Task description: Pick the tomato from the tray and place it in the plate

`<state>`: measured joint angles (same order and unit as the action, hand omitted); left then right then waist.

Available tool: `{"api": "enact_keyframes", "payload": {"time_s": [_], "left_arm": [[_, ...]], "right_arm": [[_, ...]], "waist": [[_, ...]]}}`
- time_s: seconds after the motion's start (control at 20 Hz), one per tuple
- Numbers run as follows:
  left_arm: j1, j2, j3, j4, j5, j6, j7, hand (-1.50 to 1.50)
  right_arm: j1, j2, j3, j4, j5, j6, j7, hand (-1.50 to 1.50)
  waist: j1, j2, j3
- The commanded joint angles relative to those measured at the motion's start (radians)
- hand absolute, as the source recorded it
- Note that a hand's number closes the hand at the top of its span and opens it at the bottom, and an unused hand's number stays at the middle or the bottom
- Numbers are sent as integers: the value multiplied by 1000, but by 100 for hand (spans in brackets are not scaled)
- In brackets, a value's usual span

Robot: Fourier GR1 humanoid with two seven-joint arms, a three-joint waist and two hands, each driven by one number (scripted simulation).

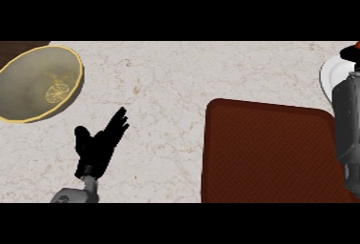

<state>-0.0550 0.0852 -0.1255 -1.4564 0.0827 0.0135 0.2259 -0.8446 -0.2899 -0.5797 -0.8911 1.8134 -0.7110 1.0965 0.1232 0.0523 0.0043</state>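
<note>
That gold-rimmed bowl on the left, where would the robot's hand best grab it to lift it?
The gold-rimmed bowl looks too wide for a hand to wrap, so probably its rim, the only thin part, pinched between thumb and fingers. Come from the lower right: that side faces the open left hand.
</note>
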Motion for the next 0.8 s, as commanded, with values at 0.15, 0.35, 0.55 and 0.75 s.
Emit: {"api": "enact_keyframes", "payload": {"time_s": [0.15,0.35,0.55,0.75], "left_arm": [[34,-7,3,16,9,-1,-5,0],[9,3,22,15,13,5,21,0],[26,13,35,29,14,-2,-10,0],[67,16,35,4,29,-13,1,0]], "right_arm": [[24,-46,-141,76,147,-191,193,150],[40,-56,-219,121,169,-274,178,150],[57,-92,-287,187,162,-364,126,150],[46,-165,-348,277,131,-406,52,150]], "waist": [[-32,-10,-1],[-43,-12,1],[-50,-15,1],[-50,-21,2]]}}
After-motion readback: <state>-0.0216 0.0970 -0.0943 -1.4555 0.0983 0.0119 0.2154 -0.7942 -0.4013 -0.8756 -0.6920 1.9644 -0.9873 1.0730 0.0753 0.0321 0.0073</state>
